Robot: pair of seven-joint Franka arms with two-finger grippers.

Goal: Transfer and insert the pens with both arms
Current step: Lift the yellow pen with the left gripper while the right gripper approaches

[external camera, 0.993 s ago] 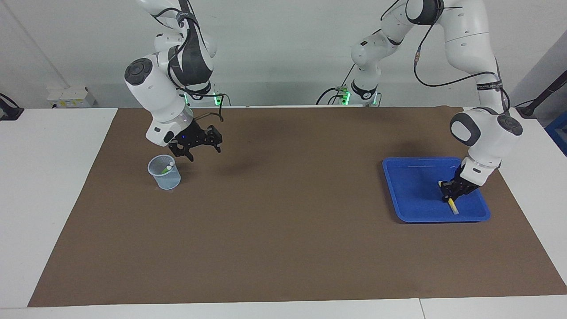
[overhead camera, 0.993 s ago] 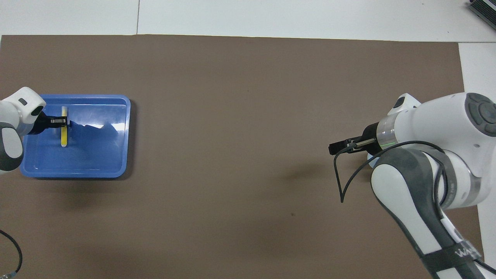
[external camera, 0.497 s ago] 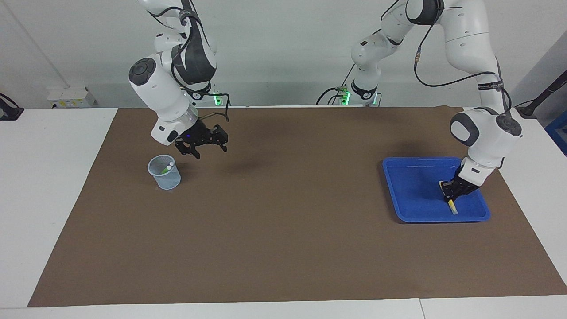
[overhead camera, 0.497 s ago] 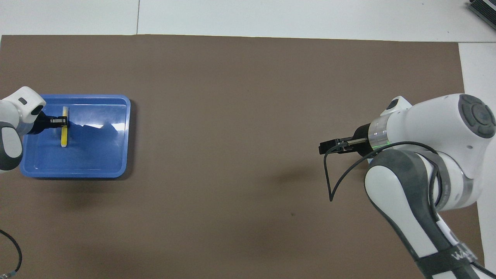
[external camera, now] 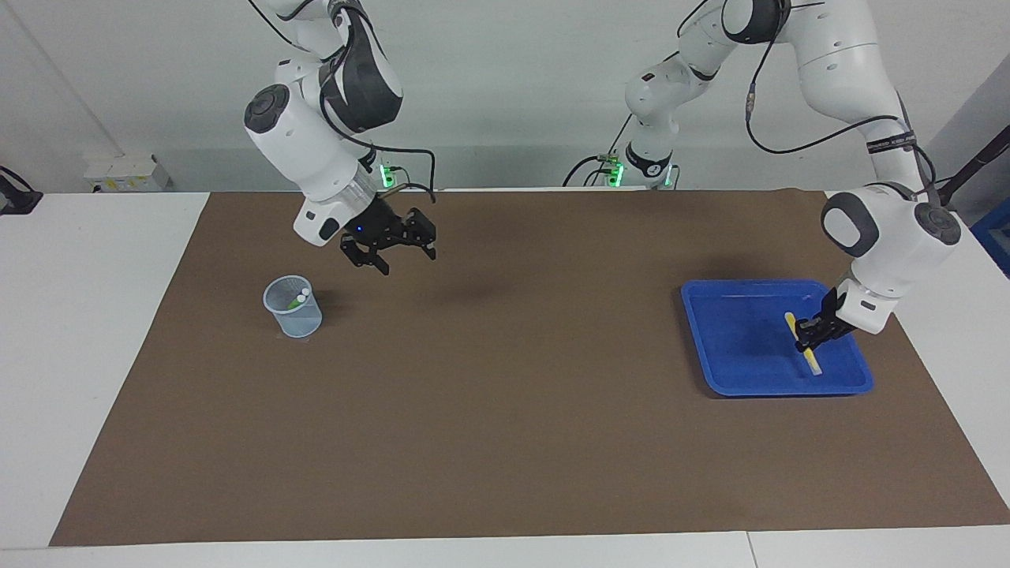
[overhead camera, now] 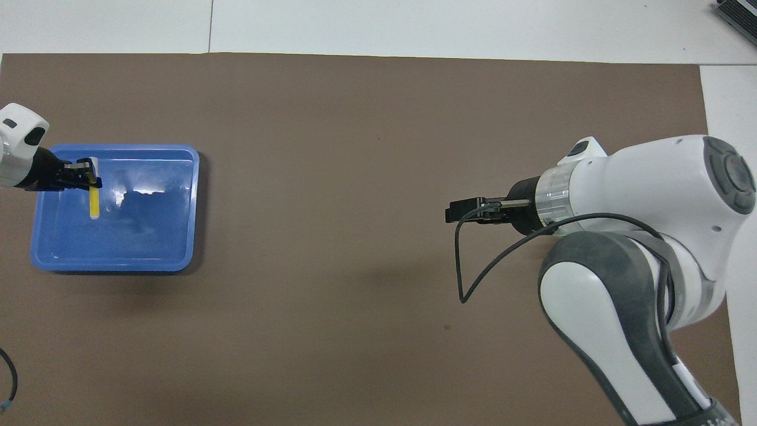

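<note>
Fingers of the left gripper are clamped across the yellow pen, held tilted over the blue tray at the left arm's end of the tabletop. Right gripper hangs with fingers spread and empty over the brown mat, beside the clear cup. That pen looks light, stiff and smooth, so a mid-barrel hold seems safest against slipping.

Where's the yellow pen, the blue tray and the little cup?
yellow pen (external camera: pixel 808 361): facing view, on its lower yellow barrel.
blue tray (external camera: pixel 734 339): facing view, on its bare floor.
cup (external camera: pixel 296 315): facing view, on its clear side wall.
</note>
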